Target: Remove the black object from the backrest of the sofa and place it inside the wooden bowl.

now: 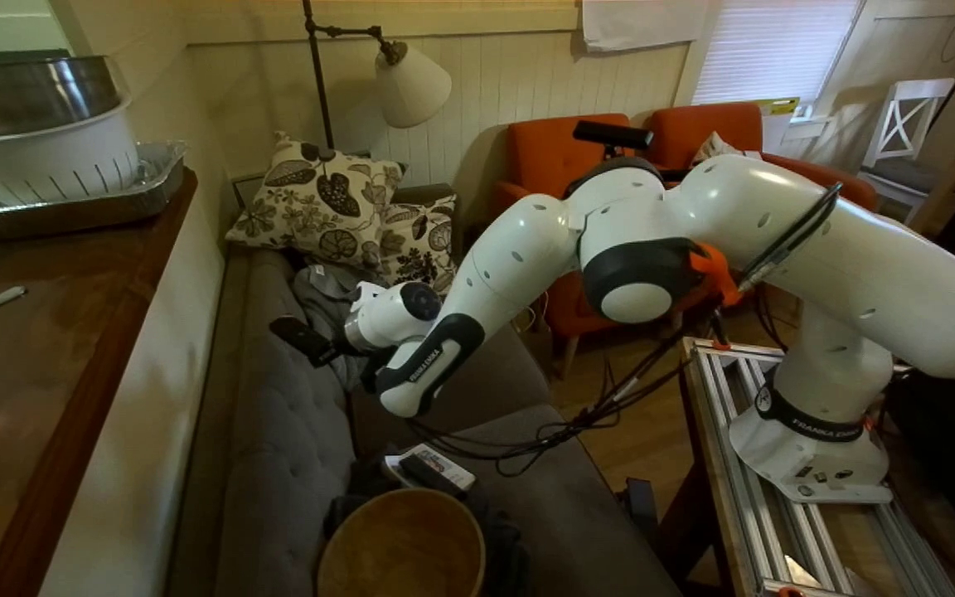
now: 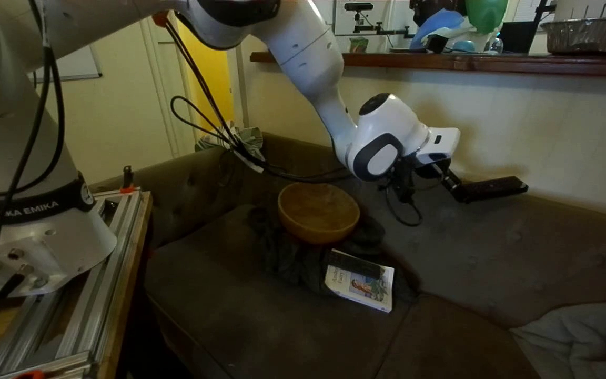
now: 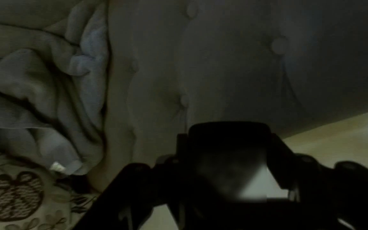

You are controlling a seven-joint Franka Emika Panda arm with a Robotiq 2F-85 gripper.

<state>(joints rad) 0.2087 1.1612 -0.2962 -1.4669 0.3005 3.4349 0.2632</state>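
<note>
The black object (image 1: 300,337) is a flat oblong dark thing held out from my gripper (image 1: 330,355) at the sofa's backrest (image 1: 287,448). In an exterior view the black object (image 2: 495,188) juts sideways from the gripper (image 2: 458,188) near the top of the backrest (image 2: 492,252); I cannot tell whether they touch. In the wrist view the black object (image 3: 230,132) fills the gap between both fingers of the gripper (image 3: 227,142). The wooden bowl (image 1: 407,551) stands on the sofa (image 1: 560,497), away from the gripper; its inside looks bare. It also shows in an exterior view (image 2: 317,234).
A book (image 2: 361,292) with a dark oblong thing (image 2: 355,263) on it lies beside the bowl. Dark cloth lies under the bowl. A grey blanket (image 3: 34,83) and patterned pillows (image 1: 320,199) are at the sofa's end. A wooden ledge (image 2: 440,64) runs above the backrest. Cables (image 1: 527,439) hang from the arm.
</note>
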